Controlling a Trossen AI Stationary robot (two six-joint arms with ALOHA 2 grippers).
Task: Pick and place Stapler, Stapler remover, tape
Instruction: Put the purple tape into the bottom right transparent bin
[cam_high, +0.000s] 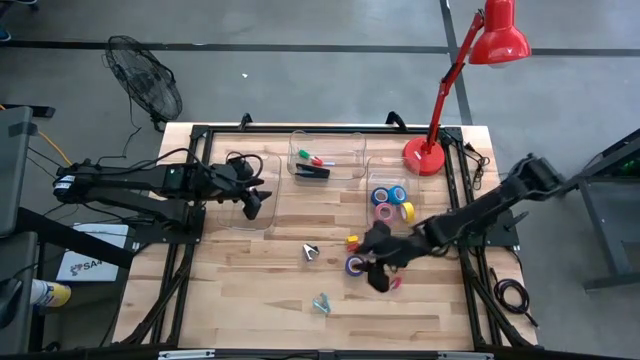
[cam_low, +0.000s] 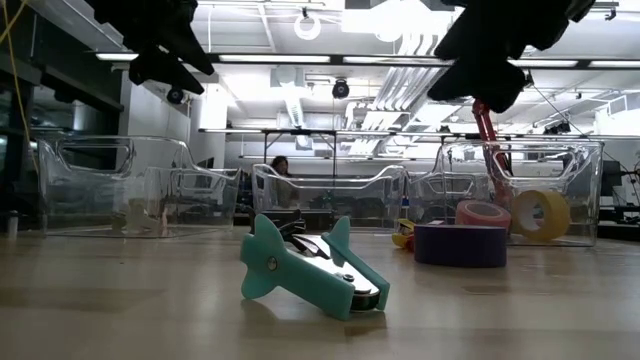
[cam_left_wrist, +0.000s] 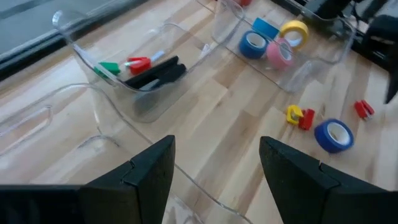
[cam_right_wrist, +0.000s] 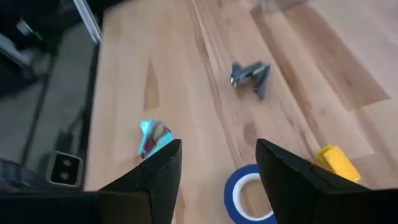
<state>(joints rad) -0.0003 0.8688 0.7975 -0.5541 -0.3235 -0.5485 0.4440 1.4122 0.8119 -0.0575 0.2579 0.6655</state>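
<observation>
The right gripper (cam_high: 378, 268) hangs released, holding nothing, just above the blue tape roll (cam_high: 356, 265); small items lie beside it.

— What sits on my counter (cam_high: 250, 300) besides the job?
— A red desk lamp (cam_high: 470, 70) at the far right corner, three clear bins (cam_high: 250, 205).
— Off the counter?
— A black fan (cam_high: 145, 78) on the floor.

Right gripper (cam_high: 380, 262) over purple tape (cam_high: 356, 265)
</observation>
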